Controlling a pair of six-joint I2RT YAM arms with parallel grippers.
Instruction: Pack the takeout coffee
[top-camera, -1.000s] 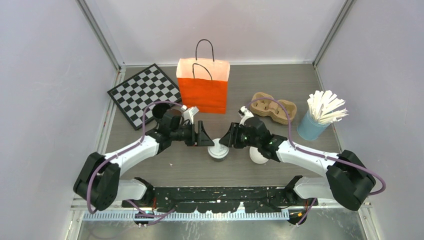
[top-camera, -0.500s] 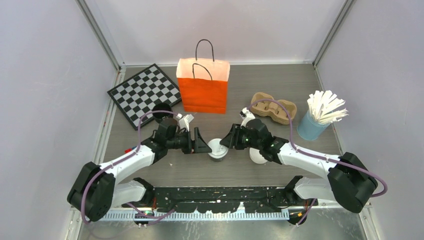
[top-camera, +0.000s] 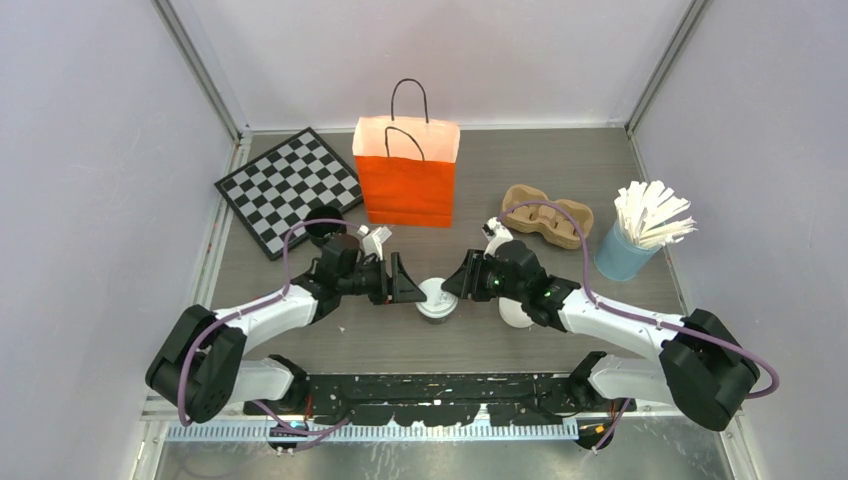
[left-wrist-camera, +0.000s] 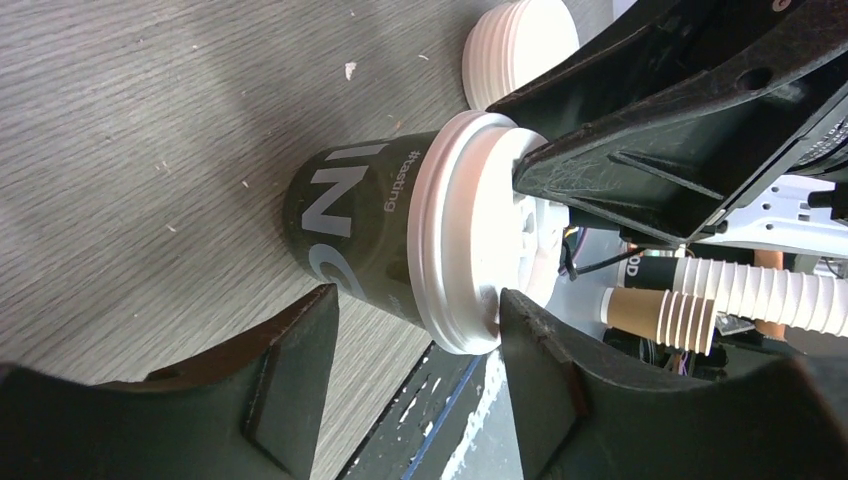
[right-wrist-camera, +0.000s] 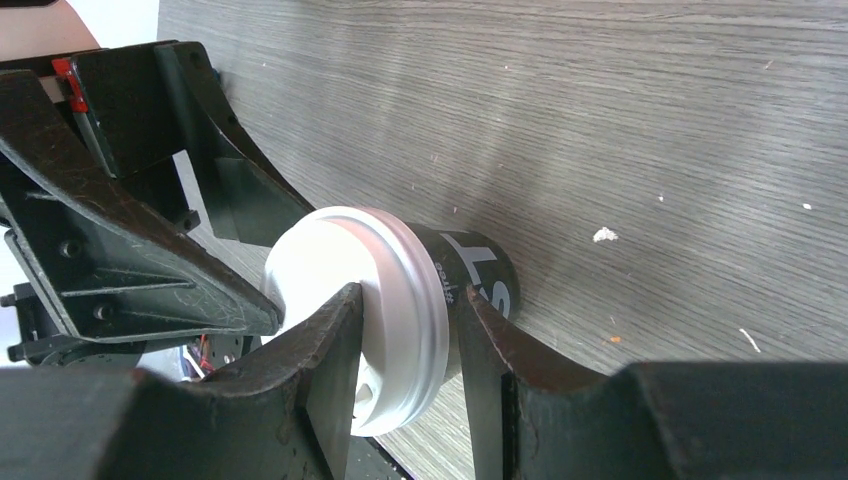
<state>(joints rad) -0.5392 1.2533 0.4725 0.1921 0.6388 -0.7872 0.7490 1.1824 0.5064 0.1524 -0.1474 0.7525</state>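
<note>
From their bases at the near edge, the left arm (top-camera: 265, 310) and the right arm (top-camera: 610, 320) lie low and bend inward, meeting at the takeout coffee (top-camera: 437, 298), which stands upright on the grey wood-grain table (top-camera: 400, 345), just ahead of the bases. The left gripper (left-wrist-camera: 415, 300) is spread, its fingers flanking the dark cup, while the right gripper (right-wrist-camera: 410, 295) is partly open at the white lid's rim. Beyond lie a stack of white lids (top-camera: 515, 312), a black cup (top-camera: 325, 222), a chessboard (top-camera: 285, 185), an orange bag (top-camera: 405, 185), a pulp carrier (top-camera: 545, 215) and a blue tin (top-camera: 622, 255) of white sticks, all within pale walls (top-camera: 100, 150).
</note>
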